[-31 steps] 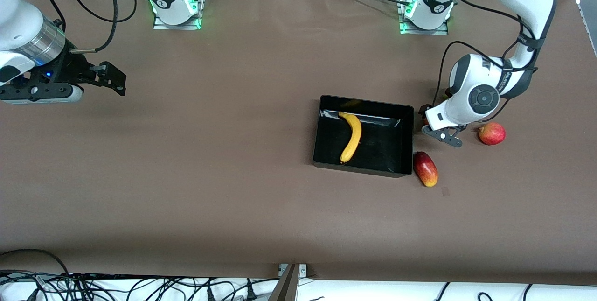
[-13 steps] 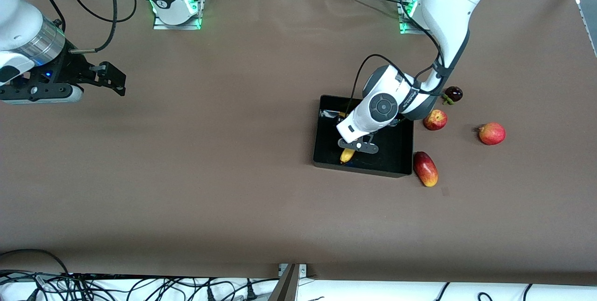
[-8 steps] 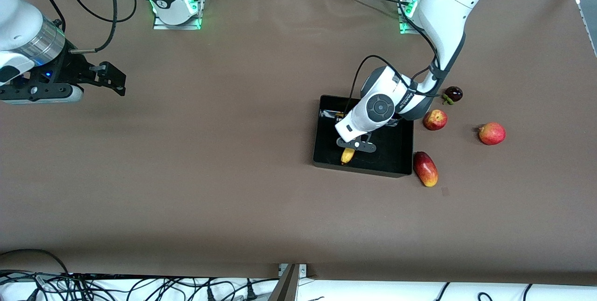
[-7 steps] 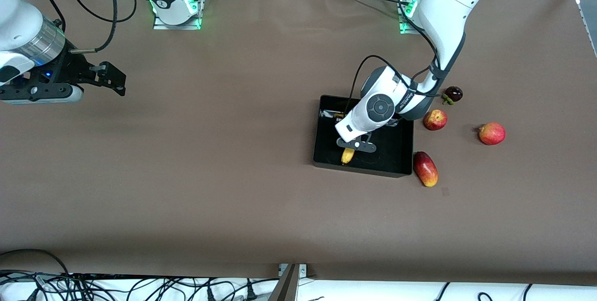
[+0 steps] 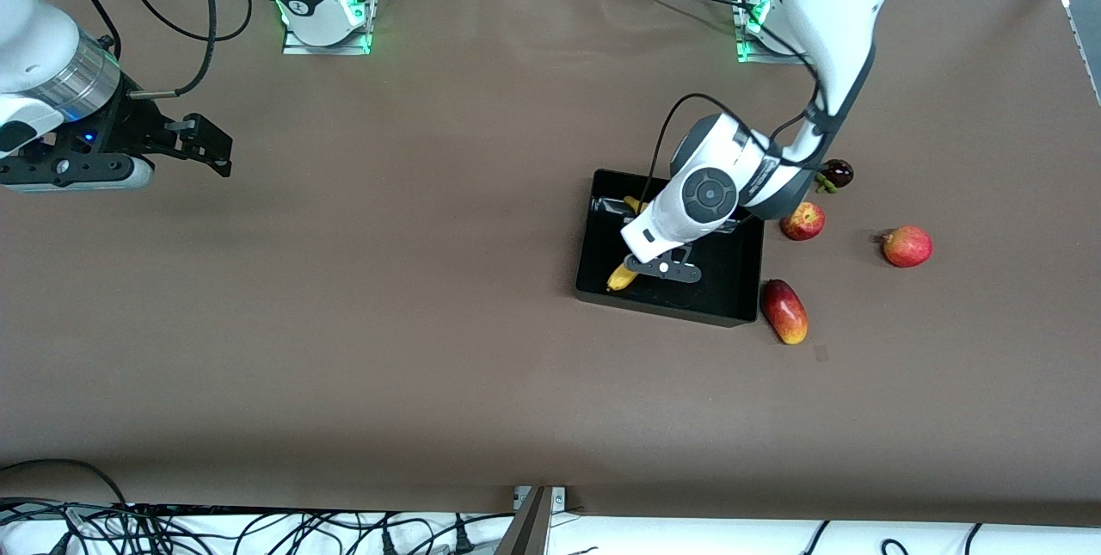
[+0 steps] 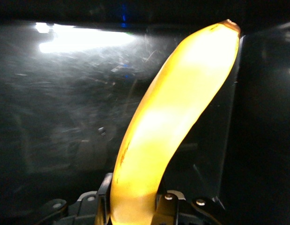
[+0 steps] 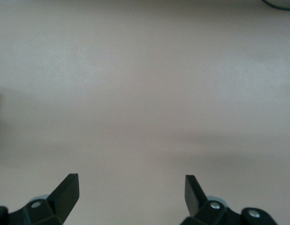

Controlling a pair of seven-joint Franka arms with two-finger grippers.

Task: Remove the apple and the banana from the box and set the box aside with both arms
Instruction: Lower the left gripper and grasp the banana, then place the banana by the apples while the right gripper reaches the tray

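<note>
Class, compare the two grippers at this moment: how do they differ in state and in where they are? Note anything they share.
The left gripper is shut on the banana; the right gripper is open and holds nothing. The left gripper is down in the black box; the right gripper hangs over bare table at the right arm's end, waiting. Both are black, two-fingered, on white arms.
</note>
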